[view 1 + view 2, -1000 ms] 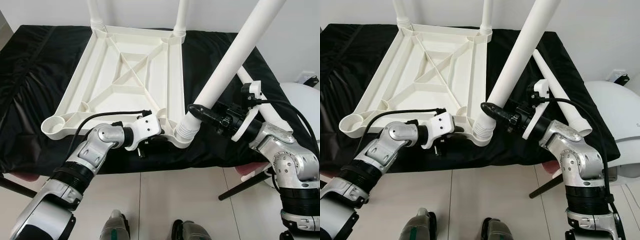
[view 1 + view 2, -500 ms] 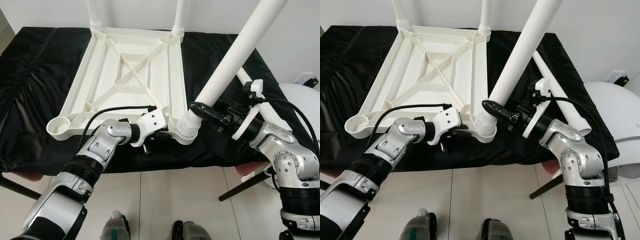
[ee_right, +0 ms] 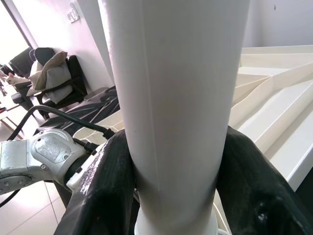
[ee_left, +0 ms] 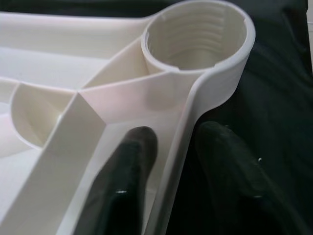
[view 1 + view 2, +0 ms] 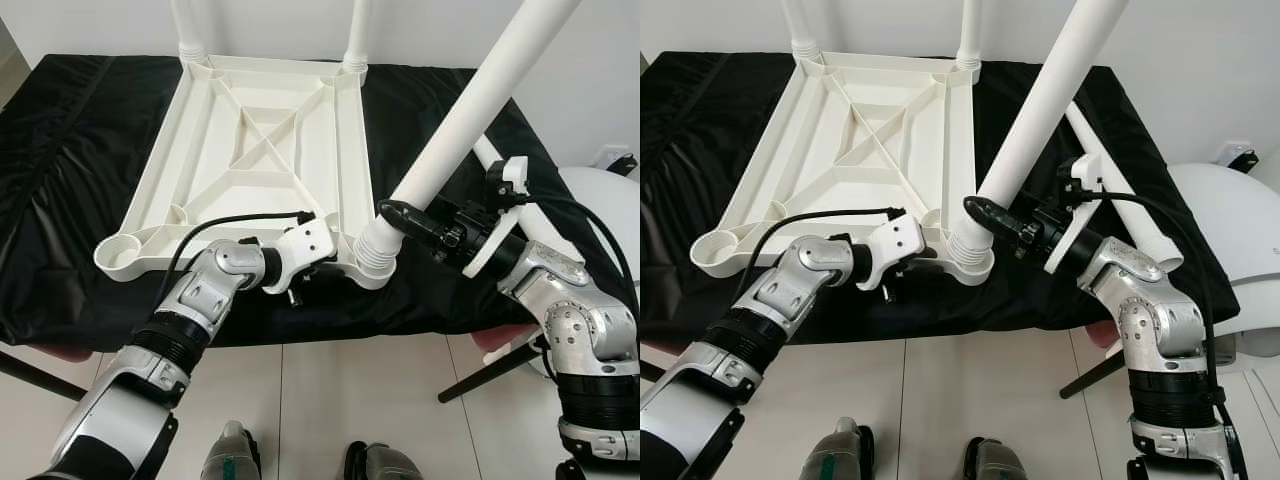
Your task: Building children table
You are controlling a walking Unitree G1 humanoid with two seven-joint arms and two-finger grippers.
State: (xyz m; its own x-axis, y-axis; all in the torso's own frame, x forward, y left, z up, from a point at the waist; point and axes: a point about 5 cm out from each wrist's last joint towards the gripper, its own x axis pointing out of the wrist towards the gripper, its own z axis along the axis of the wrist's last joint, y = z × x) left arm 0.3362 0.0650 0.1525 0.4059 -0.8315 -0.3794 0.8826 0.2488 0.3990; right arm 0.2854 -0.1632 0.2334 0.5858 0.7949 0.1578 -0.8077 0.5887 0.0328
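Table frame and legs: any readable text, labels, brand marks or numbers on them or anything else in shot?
None readable.
Table frame: plain white ribbed plastic, no marking seen.
Leg held by the right end effector: plain white.
Spare leg on the black cloth: plain white.
Left end effector, clamped on the frame rim: no marking.

tops of three legs point(image 5: 520, 40) cropped

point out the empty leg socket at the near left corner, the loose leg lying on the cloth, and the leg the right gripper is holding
empty leg socket point(image 5: 122, 252), left eye view, its round rim.
loose leg point(image 5: 1127, 201), right eye view, mid shaft.
held leg point(image 5: 460, 132), left eye view, shaft above the right gripper point(image 5: 400, 217).
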